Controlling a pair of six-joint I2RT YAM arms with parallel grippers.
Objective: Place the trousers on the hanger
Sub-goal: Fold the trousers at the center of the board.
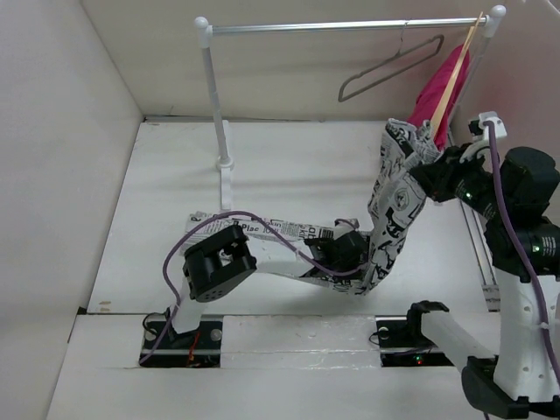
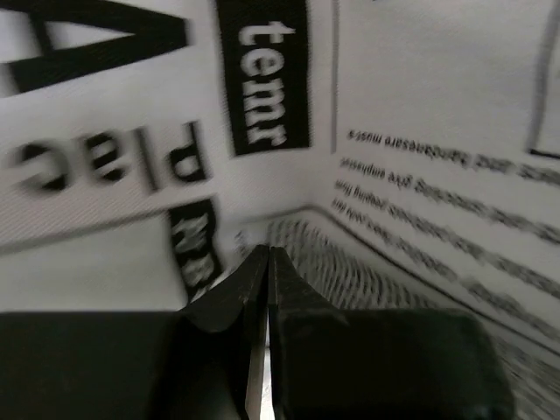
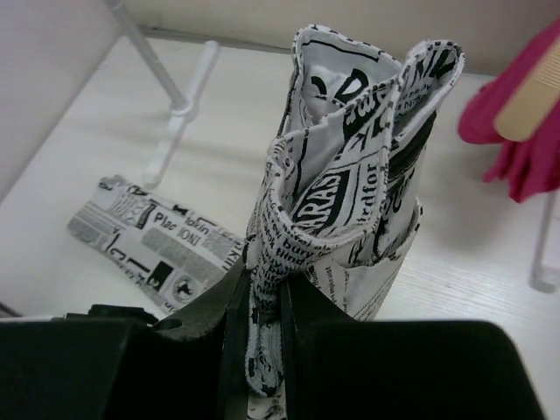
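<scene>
The newspaper-print trousers [image 1: 262, 234] lie across the table, and their right part is lifted upright [image 1: 395, 188]. My right gripper [image 1: 426, 173] is shut on a bunched fold of them near the raised end; in the right wrist view the cloth [image 3: 350, 175] stands up from between the fingers of the gripper [image 3: 262, 293]. My left gripper [image 1: 343, 249] sits low on the trousers at the bend. In the left wrist view it [image 2: 268, 255] is shut, tips in plain view in front of the printed cloth [image 2: 411, 131]. The grey wire hanger [image 1: 385, 74] hangs empty on the rail, above and left of the raised end.
The white clothes rail [image 1: 350, 26] crosses the back, its left post [image 1: 214, 96] standing on the table. A pale wooden hanger with a pink garment [image 1: 448, 83] hangs at the rail's right end, just behind my right gripper. Walls close both sides.
</scene>
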